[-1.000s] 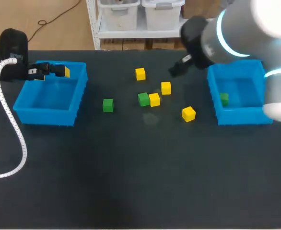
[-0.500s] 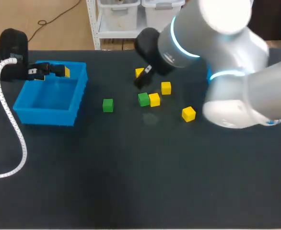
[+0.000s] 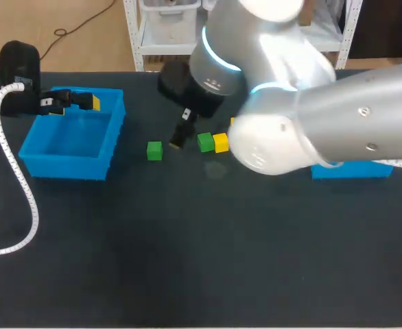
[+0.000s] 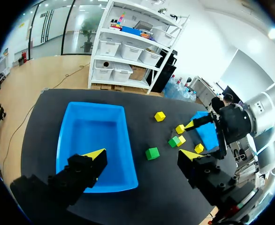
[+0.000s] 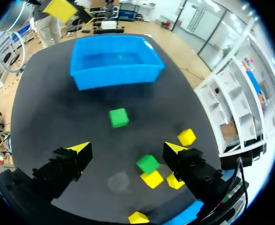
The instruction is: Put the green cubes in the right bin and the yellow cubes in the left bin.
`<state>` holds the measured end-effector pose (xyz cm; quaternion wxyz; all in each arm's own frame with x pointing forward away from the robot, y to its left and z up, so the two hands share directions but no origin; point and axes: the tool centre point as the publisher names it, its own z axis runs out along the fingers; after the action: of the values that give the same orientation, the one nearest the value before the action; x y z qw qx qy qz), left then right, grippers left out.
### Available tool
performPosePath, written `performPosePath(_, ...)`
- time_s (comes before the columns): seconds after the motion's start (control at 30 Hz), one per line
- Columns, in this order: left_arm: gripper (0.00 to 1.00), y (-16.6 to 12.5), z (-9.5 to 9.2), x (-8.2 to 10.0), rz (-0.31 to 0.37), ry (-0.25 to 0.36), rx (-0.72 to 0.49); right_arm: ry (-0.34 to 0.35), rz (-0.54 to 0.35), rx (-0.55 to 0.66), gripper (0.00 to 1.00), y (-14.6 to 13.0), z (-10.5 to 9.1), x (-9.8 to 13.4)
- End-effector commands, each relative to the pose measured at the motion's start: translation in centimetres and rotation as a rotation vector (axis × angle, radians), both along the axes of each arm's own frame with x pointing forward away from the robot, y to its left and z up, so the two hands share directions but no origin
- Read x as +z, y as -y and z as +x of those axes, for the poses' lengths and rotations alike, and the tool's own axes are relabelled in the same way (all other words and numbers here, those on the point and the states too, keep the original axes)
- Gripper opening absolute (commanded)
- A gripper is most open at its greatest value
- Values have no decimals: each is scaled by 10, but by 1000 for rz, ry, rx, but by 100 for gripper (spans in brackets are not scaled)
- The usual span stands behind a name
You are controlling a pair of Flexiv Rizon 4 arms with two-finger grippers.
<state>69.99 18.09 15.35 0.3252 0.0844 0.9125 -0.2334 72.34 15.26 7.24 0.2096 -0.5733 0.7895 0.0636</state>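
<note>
The blue left bin (image 3: 74,133) holds nothing that I can see. My left gripper (image 3: 77,101) hangs open over its far rim; the left wrist view shows the left gripper (image 4: 144,157) with nothing between its fingers. My right gripper (image 3: 181,128) stands open above the table's middle, between one green cube (image 3: 154,151) and another green cube (image 3: 205,142) that touches a yellow cube (image 3: 221,142). In the right wrist view the right gripper (image 5: 128,150) has a green cube (image 5: 118,117) just ahead and a second green cube (image 5: 148,164) beside several yellow cubes (image 5: 187,137). My right arm hides most of the right bin (image 3: 352,170).
The bulky right arm (image 3: 290,103) spans the table's right half and covers some cubes in the head view. A white cable (image 3: 12,178) runs down the left side. The left bin (image 5: 116,65) lies beyond the cubes in the right wrist view.
My right arm has swung left from beside the right bin to over the cubes in the middle. The left arm and the cubes have stayed put.
</note>
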Motion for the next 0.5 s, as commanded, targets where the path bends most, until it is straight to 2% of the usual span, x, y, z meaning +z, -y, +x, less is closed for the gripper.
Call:
performPosePath(0.03, 100, -3, 0, -2, -12, 8, -8, -93, -5, 41, 100, -15, 1, -9)
performPosePath(0.2, 100, -3, 0, -2, -12, 8, -8, -104, 6, 55, 100, -24, -5, -23)
performPosePath(0.5, 100, -3, 0, -2, -12, 8, -8, -52, 28, 54, 100, -36, -2, -46)
